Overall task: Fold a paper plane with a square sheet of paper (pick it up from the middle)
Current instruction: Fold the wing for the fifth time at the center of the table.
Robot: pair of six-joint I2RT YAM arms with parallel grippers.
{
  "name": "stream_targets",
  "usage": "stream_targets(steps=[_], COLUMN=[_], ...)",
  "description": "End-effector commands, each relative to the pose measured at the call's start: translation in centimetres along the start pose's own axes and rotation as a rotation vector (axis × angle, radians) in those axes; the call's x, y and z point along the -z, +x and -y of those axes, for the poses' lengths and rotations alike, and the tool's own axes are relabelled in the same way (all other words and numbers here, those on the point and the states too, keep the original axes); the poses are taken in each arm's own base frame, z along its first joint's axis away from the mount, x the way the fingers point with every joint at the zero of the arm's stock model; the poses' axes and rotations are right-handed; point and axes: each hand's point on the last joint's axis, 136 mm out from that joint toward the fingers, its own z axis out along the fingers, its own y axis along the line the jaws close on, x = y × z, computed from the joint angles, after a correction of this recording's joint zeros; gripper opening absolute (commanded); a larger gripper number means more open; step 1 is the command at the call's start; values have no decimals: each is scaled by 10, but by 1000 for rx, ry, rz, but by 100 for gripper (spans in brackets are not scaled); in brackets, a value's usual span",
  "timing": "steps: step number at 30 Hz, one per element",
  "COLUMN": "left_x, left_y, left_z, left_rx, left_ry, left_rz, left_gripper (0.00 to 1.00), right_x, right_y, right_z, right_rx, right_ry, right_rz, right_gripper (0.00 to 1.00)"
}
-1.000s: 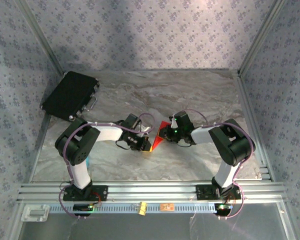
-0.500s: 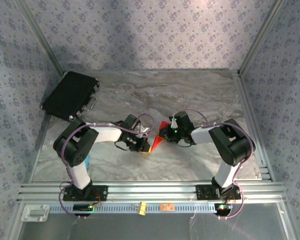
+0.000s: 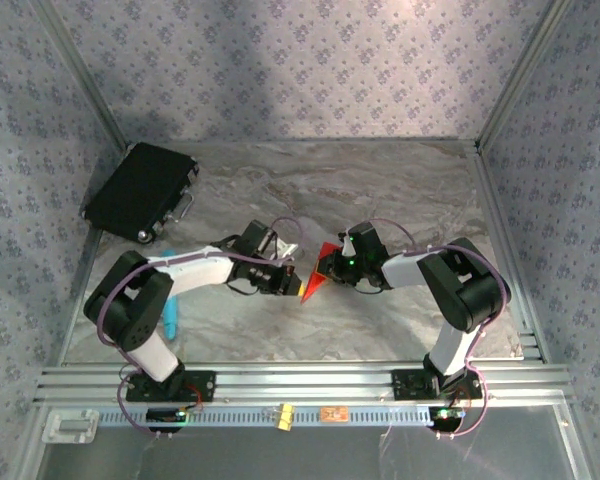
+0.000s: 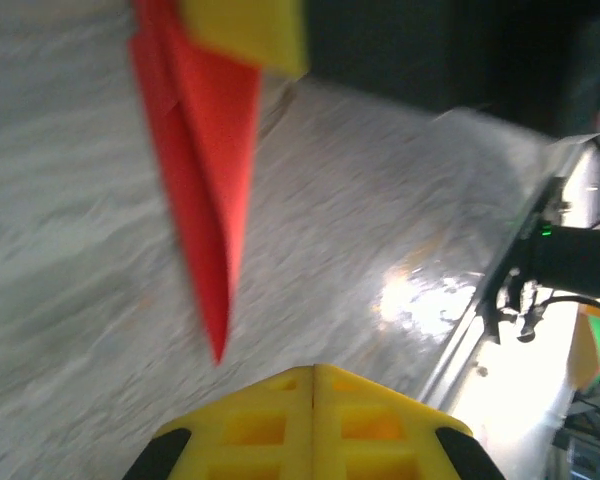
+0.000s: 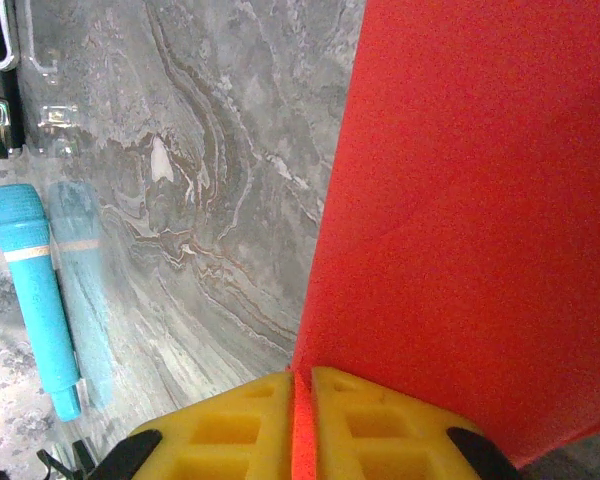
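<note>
The red sheet of paper (image 3: 318,275) is folded into a narrow pointed shape and hangs just above the marble table's middle. My right gripper (image 3: 333,268) is shut on it. In the right wrist view the red paper (image 5: 480,200) runs out from between the closed yellow jaws (image 5: 302,378). My left gripper (image 3: 297,287) sits just left of the paper, apart from it. In the left wrist view its yellow jaws (image 4: 315,372) are shut with nothing between them. The paper's point (image 4: 208,200) hangs ahead of them, and the right gripper's yellow finger (image 4: 245,30) pinches it at the top.
A black case (image 3: 140,190) leans at the back left corner. A blue microphone (image 3: 170,318) lies on the table beside the left arm's base, and the right wrist view shows it too (image 5: 35,290). A small orange tag (image 3: 330,413) sits on the front rail.
My left arm's elbow has swung out to the left and lower, uncovering the blue microphone. The left jaws have closed fully. The right gripper and the paper have stayed in place.
</note>
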Motion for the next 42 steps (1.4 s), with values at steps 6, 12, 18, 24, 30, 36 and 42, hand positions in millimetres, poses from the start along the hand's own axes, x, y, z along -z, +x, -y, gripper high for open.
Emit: stream_targets(steps=[6,12,18,24,30,36,42], left_x=[-29,-41,-55,-55,-46,-37,-32], left_y=[-21,-32,-21,-2,16,27,50], left_z=[20,10,-23,-46,-51,-50,-61], left_rx=[-24,-27,15,53,70,75,112], left_ry=[112,78,-10,-99,-138,-150,-188], left_rz=[-48,-35,-62,-99,-131,-152,-194], left_gripper=[1,2,5,5,7,8,8], right_x=[-4,-3,-3,-3,-3,-2,-2], right_y=[20,20,20,22,22,22,22], right_z=[46,47,47,50,52,53,52], right_rx=[-84,-88,-89,-92,-91,-92,-91], right_ry=[157,158,160,170,175,179,178], right_rz=[-27,-28,-25,-29,-30,-30,-30], right_gripper=[14,15,15,15,15,15,15])
